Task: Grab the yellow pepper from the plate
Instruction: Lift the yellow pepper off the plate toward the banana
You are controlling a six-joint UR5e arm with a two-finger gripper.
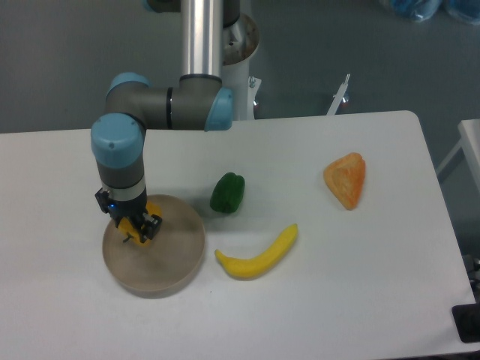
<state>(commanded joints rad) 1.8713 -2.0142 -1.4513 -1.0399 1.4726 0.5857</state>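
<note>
The tan round plate (169,259) lies at the front left of the white table. The yellow pepper (149,216) is held above the plate's far left part, mostly covered by my gripper (136,232); only yellow-orange patches show between and beside the fingers. The gripper points straight down onto the pepper with its fingers on either side of it. The fingers look closed against the pepper, which is lifted clear of the plate.
A green pepper (227,193) lies just right of the plate's far edge. A yellow banana (259,255) lies to the plate's right. An orange wedge (346,180) lies at the far right. The arm's base column (202,45) stands behind the table.
</note>
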